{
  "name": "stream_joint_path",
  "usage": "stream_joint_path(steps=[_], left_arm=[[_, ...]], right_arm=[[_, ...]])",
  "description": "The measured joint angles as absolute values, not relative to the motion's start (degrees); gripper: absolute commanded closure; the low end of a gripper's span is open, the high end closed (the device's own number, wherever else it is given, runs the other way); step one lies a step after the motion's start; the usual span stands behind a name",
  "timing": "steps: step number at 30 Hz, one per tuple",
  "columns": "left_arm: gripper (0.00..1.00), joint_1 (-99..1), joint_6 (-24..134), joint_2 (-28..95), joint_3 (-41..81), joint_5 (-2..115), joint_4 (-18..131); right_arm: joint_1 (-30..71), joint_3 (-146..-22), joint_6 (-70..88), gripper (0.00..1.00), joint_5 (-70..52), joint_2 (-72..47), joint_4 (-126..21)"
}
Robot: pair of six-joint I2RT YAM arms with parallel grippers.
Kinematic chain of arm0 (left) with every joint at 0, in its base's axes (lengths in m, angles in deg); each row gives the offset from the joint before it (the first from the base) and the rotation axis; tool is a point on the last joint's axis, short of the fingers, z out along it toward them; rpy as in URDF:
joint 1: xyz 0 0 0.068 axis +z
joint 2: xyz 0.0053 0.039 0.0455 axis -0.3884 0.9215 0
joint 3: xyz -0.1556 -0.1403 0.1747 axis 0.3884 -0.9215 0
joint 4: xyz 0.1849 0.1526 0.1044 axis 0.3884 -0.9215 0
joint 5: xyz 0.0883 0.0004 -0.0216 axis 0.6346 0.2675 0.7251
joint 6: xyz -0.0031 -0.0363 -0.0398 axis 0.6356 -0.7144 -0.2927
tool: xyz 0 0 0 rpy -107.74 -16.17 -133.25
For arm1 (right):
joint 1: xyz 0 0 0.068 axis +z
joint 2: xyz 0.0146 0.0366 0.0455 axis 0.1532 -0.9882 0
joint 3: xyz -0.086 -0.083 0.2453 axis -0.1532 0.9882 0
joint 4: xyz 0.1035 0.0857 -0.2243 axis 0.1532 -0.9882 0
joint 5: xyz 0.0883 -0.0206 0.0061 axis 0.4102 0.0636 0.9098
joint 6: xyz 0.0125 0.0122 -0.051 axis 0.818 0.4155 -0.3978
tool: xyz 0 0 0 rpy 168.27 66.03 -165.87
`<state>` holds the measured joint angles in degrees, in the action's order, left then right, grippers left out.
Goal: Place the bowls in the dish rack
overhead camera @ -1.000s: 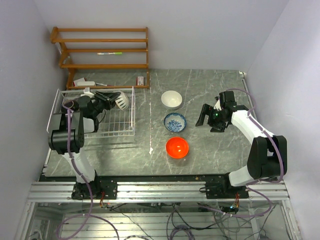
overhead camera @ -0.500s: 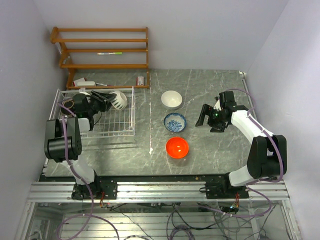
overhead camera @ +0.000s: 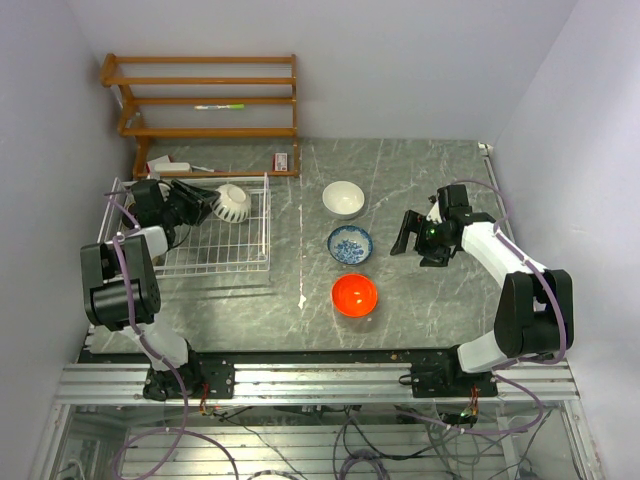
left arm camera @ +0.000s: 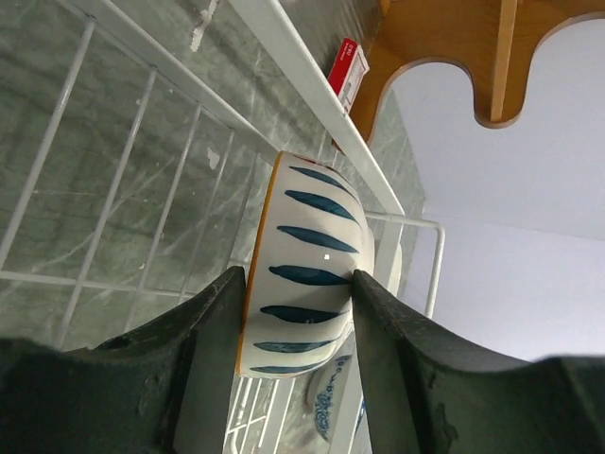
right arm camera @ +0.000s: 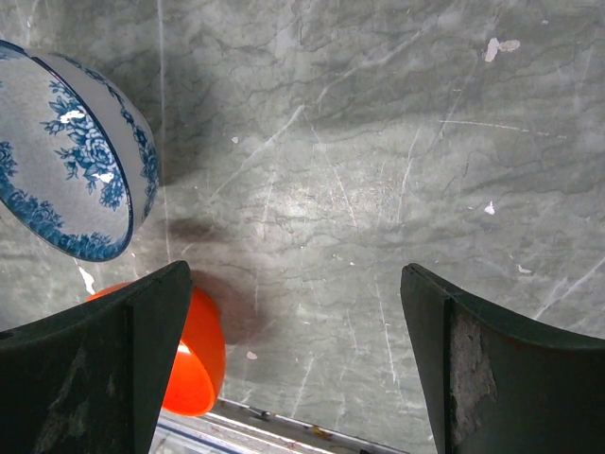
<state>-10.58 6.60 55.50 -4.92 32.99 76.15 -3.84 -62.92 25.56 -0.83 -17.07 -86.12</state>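
Nearest the arm bases, the orange-red bowl (overhead camera: 354,294) sits upright on the grey marble surface (overhead camera: 440,170). Just beyond it is the floral bowl (overhead camera: 350,244), blue and white and also upright. The two stand close together but apart. To their right the right gripper (overhead camera: 403,235) hangs over bare surface with its jaws spread wide and nothing between them. In its wrist view both bowls lie off to the side, outside its fingers (right arm camera: 142,359). Left of this column of bowls, the dish rack (overhead camera: 235,245) lies along the surface's left side, its raised right wall standing between the loose bowls and what it holds. The left gripper (overhead camera: 207,203) reaches in over the far part of the rack. The striped bowl (left arm camera: 307,274), white with dark blue leaf strokes, lies upside down on the wire grid between its fingers (left arm camera: 213,350). Both fingers lie right against the bowl's sides, but I cannot tell whether they are pressing on it or have let go. Farther back and right of the rack, the white bowl (overhead camera: 343,198) stands upright, in line with the other two loose bowls. Along the far edge a wooden shelf (overhead camera: 200,132) leans by the wall, with a small red-and-white box (overhead camera: 282,161) at its foot and a green pen (overhead camera: 220,106) on a higher slat.
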Motion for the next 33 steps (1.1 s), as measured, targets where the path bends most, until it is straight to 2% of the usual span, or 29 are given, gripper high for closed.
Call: stream_joint_path(steps=[19,33], left_arm=[[0.33,-9.90,22.29,55.83,4.48,38.96,53.31],[0.02,-12.59,33.94,52.44,16.63,47.09,36.37]], right_arm=[[-3.84,-62.39,25.56,0.08,-0.67,-17.05,-86.03],[-3.84,-61.98,25.54,0.08,-0.43,-17.05,-85.68]])
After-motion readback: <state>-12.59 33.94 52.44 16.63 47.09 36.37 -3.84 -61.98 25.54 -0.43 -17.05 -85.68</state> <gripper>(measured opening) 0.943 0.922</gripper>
